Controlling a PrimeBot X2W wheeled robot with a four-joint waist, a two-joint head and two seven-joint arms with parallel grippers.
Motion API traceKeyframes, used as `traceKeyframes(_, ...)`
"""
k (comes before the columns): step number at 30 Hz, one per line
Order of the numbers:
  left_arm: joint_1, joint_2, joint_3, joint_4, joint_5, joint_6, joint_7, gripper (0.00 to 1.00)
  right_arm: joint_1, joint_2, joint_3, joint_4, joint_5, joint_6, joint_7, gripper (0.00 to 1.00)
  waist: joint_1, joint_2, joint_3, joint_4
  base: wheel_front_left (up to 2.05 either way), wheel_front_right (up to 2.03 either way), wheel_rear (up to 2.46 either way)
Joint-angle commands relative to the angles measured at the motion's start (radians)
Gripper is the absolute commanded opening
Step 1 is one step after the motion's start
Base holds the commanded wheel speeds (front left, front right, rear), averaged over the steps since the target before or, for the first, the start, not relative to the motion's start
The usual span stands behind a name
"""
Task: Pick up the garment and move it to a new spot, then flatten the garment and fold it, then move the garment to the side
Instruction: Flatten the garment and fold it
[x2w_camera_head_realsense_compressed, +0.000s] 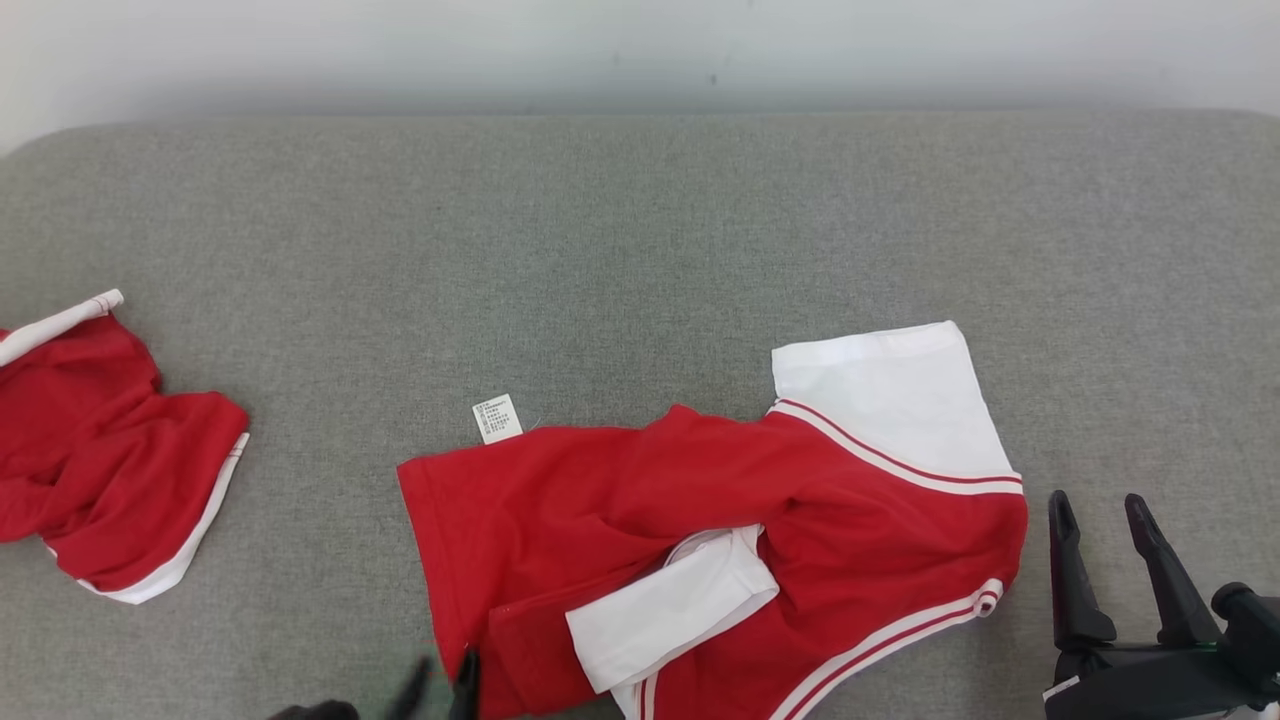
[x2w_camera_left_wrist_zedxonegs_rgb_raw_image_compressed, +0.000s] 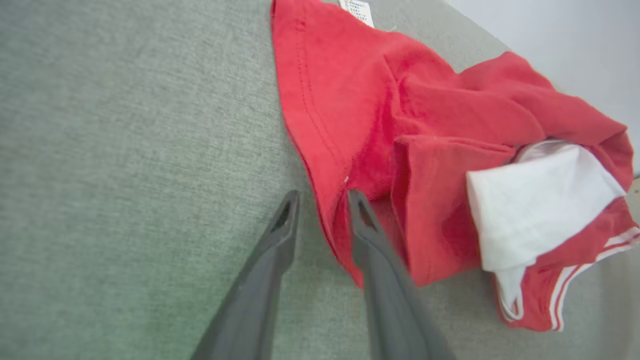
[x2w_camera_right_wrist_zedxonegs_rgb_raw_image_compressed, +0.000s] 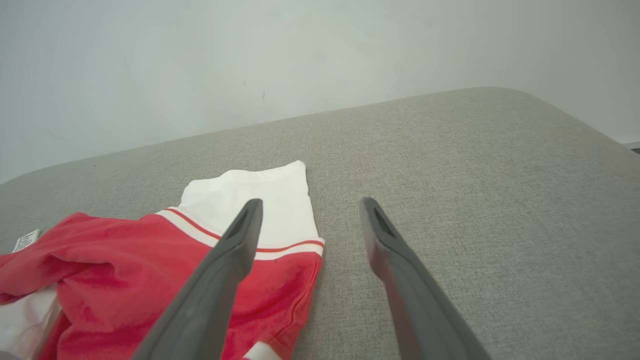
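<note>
At the far left edge of the grey fabric-covered counter (x2w_camera_head_realsense_compressed: 640, 230) lies a second red garment (x2w_camera_head_realsense_compressed: 100, 450) with white trim, crumpled and well apart from everything else. Further right, at the near edge in the head view, the left gripper (x2w_camera_head_realsense_compressed: 440, 682) shows as a dark blur just beside the near-left corner of the task's garment (x2w_camera_head_realsense_compressed: 600, 520). In the left wrist view this gripper (x2w_camera_left_wrist_zedxonegs_rgb_raw_image_compressed: 324, 200) has its jaws parted with a clear gap. The red hem of the garment (x2w_camera_left_wrist_zedxonegs_rgb_raw_image_compressed: 350, 100) runs between the two fingers, and the right one lies over the cloth; nothing is pinched. The garment, a red shirt with white sleeves, lies rumpled near the middle of the counter towards its near side. A small white care label (x2w_camera_head_realsense_compressed: 497, 418) sticks out at its far-left corner. One white sleeve (x2w_camera_head_realsense_compressed: 670, 610) is folded over the red body, and the other (x2w_camera_head_realsense_compressed: 890, 390) lies flat at the far right. Just beside the shirt's right edge, the right gripper (x2w_camera_head_realsense_compressed: 1097, 505) has its jaws spread wide and holds nothing. Both its fingers hang above bare grey counter.
</note>
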Motion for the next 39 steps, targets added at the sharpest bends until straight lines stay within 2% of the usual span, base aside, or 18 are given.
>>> traceKeyframes(1,-0.01,0.014,0.009,0.0,0.02,0.009,-0.018,1.0,0.002,0.002,-0.006,0.001,0.003,-0.001,-0.001,1.0,0.0001,0.0,-0.007,-0.003,0.0,0.0,0.0)
traceKeyframes(11,-0.129,0.097,0.065,-0.085,0.155,0.045,-0.152,1.0,-0.039,0.006,-0.035,-0.006,-0.023,-0.001,0.002,1.0,0.0001,0.0,-0.051,-0.024,0.0,0.0,0.0)
traceKeyframes(19,-0.237,0.128,0.096,-0.062,0.199,0.037,-0.235,1.0,-0.09,-0.014,0.0,0.002,-0.046,-0.001,0.01,1.0,0.0001,0.0,-0.086,-0.04,0.0,0.0,0.0)
traceKeyframes(27,-0.216,0.154,0.078,-0.008,0.251,0.05,-0.241,1.0,-0.084,-0.018,0.043,0.019,-0.053,-0.001,0.018,1.0,0.0001,0.0,-0.126,-0.046,0.0,0.0,0.0)
traceKeyframes(39,-0.148,0.156,0.056,0.014,0.235,0.058,-0.211,1.0,-0.011,0.021,0.079,-0.015,-0.053,-0.001,0.045,1.0,0.0001,0.0,-0.174,-0.042,0.0,0.0,0.0)
